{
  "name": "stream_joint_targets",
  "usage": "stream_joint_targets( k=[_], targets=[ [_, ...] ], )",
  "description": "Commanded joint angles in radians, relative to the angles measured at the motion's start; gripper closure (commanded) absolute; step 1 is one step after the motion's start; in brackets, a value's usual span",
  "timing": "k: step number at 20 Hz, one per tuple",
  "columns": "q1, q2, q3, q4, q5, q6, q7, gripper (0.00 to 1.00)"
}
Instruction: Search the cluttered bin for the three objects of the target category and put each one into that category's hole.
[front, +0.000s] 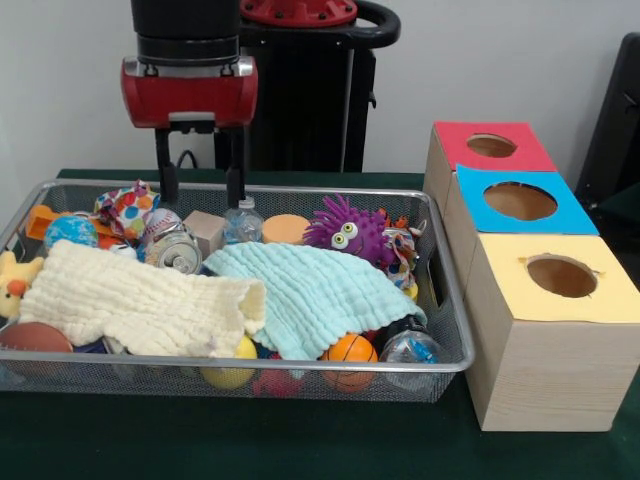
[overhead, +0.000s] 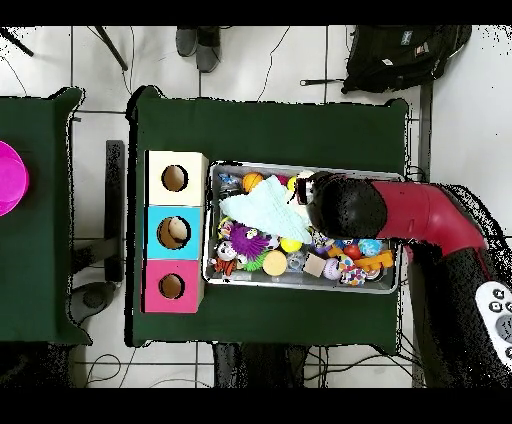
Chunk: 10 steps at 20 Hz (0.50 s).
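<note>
The wire-mesh basket (front: 250, 368) is full of toys and two cloths. The yellow chick (front: 14, 283) lies at its left end, partly outside the cream cloth (front: 140, 300). A striped orange-and-black thing (front: 400, 243) shows partly behind the purple spiky ball (front: 345, 230); I cannot tell what it is. My gripper (front: 202, 200) hangs open and empty over the basket's back edge, above a can (front: 175, 250) and a wooden cube (front: 207, 230). The red-topped box with its round hole (front: 491, 146) stands at the far right. In the overhead view my arm (overhead: 345, 205) covers the gripper.
A mint cloth (front: 310, 290) covers the basket's middle. Balls lie around it: an orange basketball (front: 350, 350), a clear ball (front: 410, 348), a blue globe ball (front: 70, 230). The blue-topped box (front: 520, 201) and the yellow-topped box (front: 561, 276) stand in front of the red one.
</note>
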<state>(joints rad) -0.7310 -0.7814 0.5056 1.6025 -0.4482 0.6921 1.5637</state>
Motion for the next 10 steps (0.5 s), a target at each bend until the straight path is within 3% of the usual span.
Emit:
stream_joint_targets(
  k=[1,10],
  targets=[
    [-0.033,0.108,0.112,-0.135,-0.071,0.156,-0.367,0.00],
    [-0.037,0.188,0.166,-0.272,-0.108,0.252,-0.476,0.00]
  ],
)
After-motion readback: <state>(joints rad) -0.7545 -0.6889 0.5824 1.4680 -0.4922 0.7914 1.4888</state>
